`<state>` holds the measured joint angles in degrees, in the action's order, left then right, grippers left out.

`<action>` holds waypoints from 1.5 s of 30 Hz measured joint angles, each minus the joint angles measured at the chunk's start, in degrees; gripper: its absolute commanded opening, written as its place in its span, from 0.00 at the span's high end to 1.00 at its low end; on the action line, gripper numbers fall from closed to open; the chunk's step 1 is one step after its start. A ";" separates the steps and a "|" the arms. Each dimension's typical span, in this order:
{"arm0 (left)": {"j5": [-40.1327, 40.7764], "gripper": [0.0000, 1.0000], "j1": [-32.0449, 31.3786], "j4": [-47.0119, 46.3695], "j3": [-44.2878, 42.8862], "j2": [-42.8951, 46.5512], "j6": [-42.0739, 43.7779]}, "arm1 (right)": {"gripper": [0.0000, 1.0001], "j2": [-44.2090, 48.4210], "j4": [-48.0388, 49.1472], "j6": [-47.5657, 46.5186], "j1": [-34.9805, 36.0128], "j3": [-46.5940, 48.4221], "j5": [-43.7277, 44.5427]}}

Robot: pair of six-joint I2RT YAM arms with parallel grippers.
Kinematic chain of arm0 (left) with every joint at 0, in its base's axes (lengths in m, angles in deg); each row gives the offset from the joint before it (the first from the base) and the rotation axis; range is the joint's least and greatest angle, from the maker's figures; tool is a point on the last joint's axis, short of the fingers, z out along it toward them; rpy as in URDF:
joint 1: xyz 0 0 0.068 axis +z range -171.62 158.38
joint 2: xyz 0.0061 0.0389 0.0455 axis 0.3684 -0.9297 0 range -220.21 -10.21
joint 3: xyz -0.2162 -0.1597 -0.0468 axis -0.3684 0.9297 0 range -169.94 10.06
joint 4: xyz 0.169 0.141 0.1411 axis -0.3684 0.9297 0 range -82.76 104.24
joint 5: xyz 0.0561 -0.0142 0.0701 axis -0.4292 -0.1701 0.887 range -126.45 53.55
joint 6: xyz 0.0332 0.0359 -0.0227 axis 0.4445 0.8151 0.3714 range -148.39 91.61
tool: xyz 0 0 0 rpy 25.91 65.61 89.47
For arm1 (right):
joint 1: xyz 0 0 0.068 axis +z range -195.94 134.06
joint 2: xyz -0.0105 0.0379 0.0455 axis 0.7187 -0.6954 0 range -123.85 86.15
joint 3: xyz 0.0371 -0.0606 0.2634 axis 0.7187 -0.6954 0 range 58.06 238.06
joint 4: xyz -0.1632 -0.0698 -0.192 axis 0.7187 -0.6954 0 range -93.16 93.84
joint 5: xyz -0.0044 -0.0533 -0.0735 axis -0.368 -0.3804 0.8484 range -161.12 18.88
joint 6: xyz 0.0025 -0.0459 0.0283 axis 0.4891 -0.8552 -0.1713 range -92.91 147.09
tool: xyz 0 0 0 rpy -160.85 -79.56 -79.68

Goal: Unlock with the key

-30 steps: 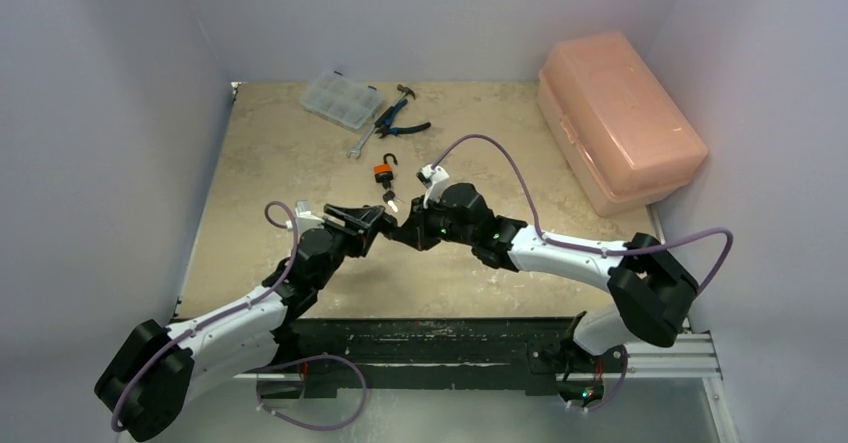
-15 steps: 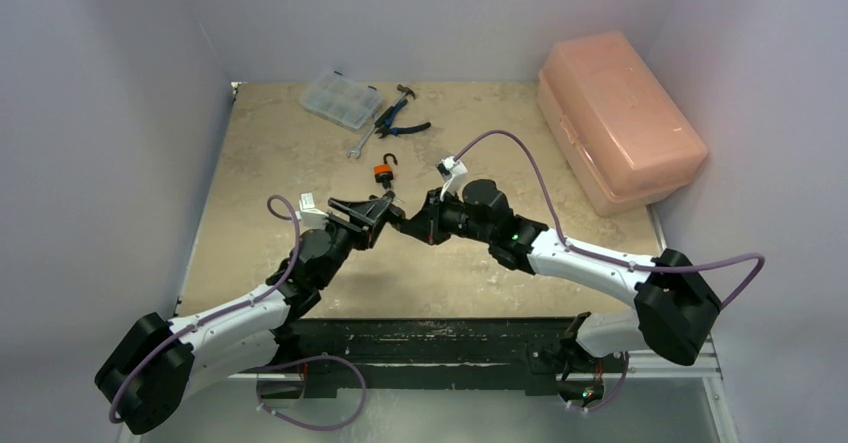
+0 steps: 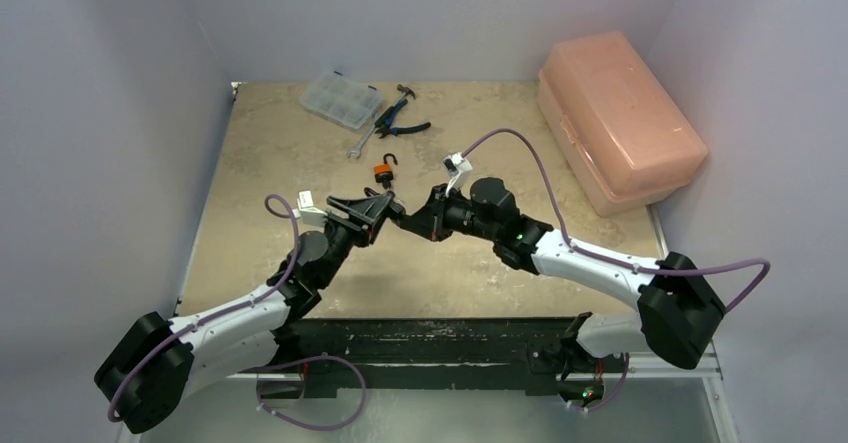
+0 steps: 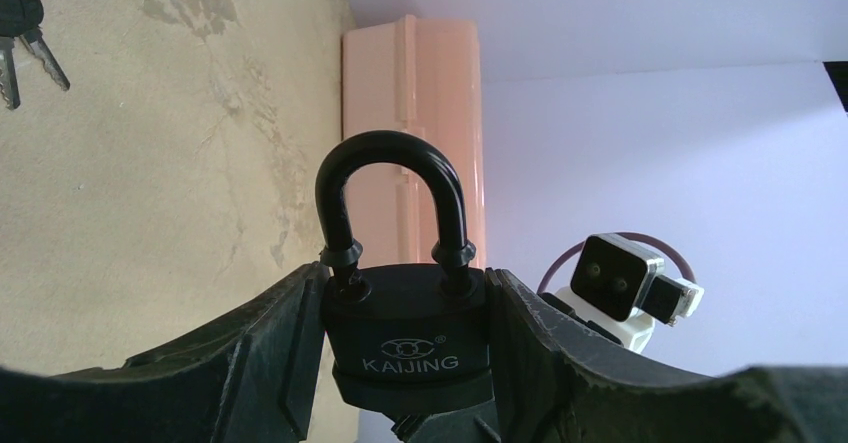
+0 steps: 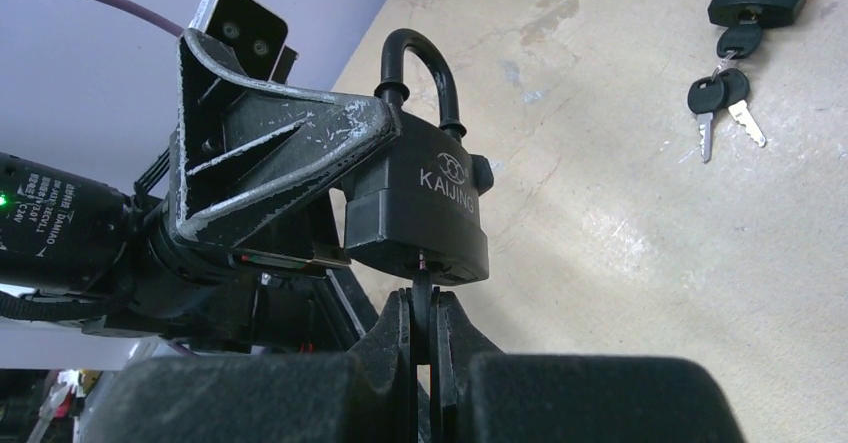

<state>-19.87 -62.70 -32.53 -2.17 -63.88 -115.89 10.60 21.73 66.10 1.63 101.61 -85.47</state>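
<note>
My left gripper (image 3: 384, 207) is shut on a black KAIJING padlock (image 4: 405, 338), held by its sides above the table with the shackle (image 4: 392, 198) seated in the body. My right gripper (image 3: 406, 222) faces it from the right, shut on a thin black key (image 5: 423, 291). The key's tip is at the keyhole in the padlock's underside (image 5: 425, 203). In the right wrist view my right gripper (image 5: 424, 308) sits directly under the lock, and my left gripper's fingers (image 5: 270, 153) clamp the lock from the left.
An orange padlock (image 3: 383, 172) with a small bunch of keys (image 5: 720, 98) lies just beyond the grippers, a loose black shackle (image 3: 388, 159) behind it. A clear organiser box (image 3: 341, 99), pliers (image 3: 397, 121) and a wrench (image 3: 362, 143) lie at the back. A pink case (image 3: 615, 118) stands at the right.
My left gripper has lifted the padlock slightly up. My right wrist has swung back to the right, its gripper staying at the lock's underside.
</note>
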 measured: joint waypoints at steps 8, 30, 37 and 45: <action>0.13 1.00 -0.35 -1.36 0.52 0.00 0.13 | 0.61 0.55 -0.76 -1.03 -0.02 0.00 -0.44; -1.18 1.00 -2.12 5.31 0.55 -1.66 -1.86 | 0.07 3.89 -22.21 -21.64 1.22 7.06 4.81; -1.57 1.00 -2.12 5.27 0.52 -2.49 -1.88 | 0.10 1.01 -23.34 -22.58 5.29 10.27 9.38; -1.99 1.00 -2.12 5.25 0.44 -2.49 -1.88 | 0.14 -4.20 -23.54 -22.60 7.85 13.44 14.95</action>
<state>-21.86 -64.82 -27.29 -1.74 -66.37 -117.77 6.40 -1.81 43.50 9.47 115.05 -70.52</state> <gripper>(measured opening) 0.575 0.870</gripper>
